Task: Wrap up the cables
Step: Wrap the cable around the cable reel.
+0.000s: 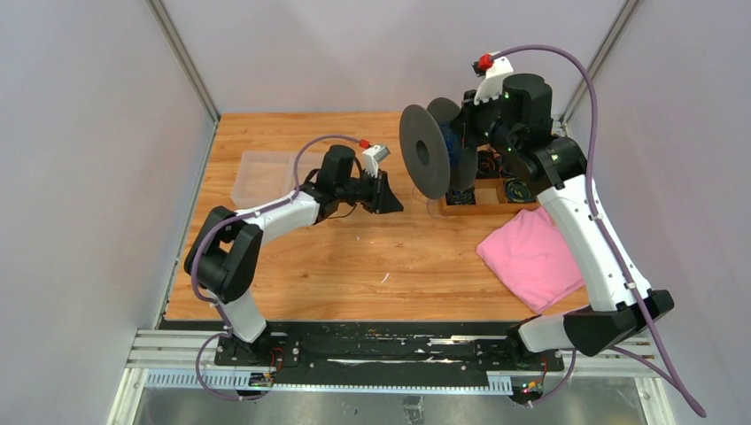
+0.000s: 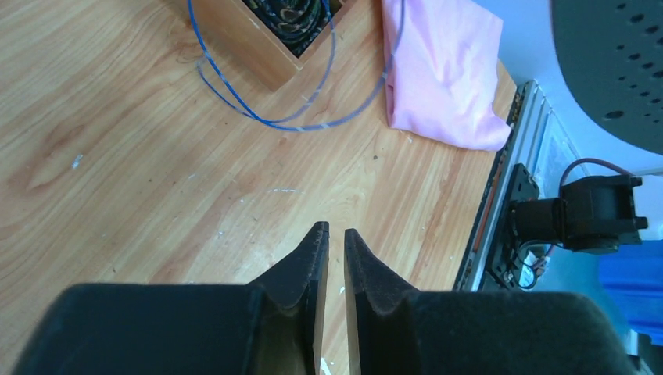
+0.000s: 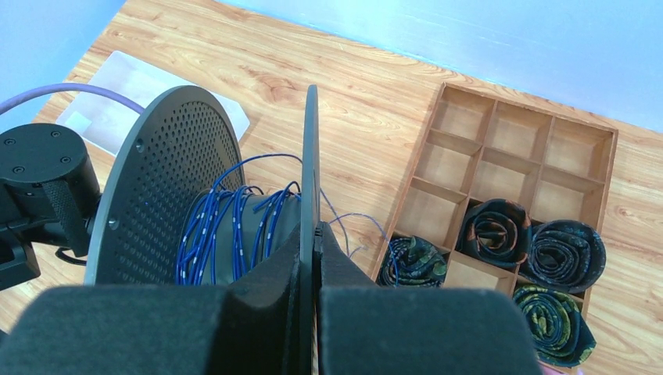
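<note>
The cable is a thin blue wire. Part of it is wound on the hub (image 3: pixel 227 226) of a black perforated spool (image 1: pixel 425 150), and the spool's near flange (image 3: pixel 310 156) is pinched edge-on in my right gripper (image 3: pixel 313 230), held upright above the table beside the wooden tray. A loose end (image 3: pixel 356 223) trails down from the spool, and a limp loop (image 2: pixel 301 123) hangs in the air in front of the tray's corner. My left gripper (image 2: pixel 336 230) hovers over bare table left of the spool (image 1: pixel 394 202). Its jaws are nearly together with nothing between them.
A wooden compartment tray (image 3: pixel 539 156) holds several rolled dark patterned ties (image 3: pixel 492 230); it sits behind the spool (image 1: pixel 496 199). A pink cloth (image 1: pixel 531 257) lies at the right front and also shows in the left wrist view (image 2: pixel 446 70). A clear plastic tray (image 1: pixel 261 177) is at the back left.
</note>
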`<state>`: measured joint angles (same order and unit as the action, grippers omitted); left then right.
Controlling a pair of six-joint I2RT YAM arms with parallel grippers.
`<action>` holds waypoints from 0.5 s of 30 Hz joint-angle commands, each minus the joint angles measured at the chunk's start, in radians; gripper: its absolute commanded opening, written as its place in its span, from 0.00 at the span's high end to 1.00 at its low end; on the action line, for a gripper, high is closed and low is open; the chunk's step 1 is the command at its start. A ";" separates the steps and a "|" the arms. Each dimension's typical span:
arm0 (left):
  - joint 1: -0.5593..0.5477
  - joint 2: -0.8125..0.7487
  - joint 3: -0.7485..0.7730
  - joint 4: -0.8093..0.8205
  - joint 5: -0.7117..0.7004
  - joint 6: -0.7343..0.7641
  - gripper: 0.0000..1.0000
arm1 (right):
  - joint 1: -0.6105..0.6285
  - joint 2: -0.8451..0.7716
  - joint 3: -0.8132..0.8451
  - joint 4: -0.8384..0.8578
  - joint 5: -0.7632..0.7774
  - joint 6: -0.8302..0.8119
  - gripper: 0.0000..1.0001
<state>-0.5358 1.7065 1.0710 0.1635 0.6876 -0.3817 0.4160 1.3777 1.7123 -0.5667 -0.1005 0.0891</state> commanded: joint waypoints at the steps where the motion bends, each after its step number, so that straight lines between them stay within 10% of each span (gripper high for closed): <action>1: -0.006 0.000 0.004 0.037 -0.015 0.040 0.81 | -0.013 -0.008 0.061 0.042 0.030 0.009 0.99; 15: 0.005 -0.166 -0.202 0.290 0.013 0.388 0.30 | -0.013 -0.036 0.102 -0.018 -0.041 -0.012 0.99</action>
<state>-0.5381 1.5894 0.9112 0.3050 0.6582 -0.1547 0.4160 1.3796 1.7706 -0.6113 -0.1028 0.0826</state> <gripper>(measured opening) 0.658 0.019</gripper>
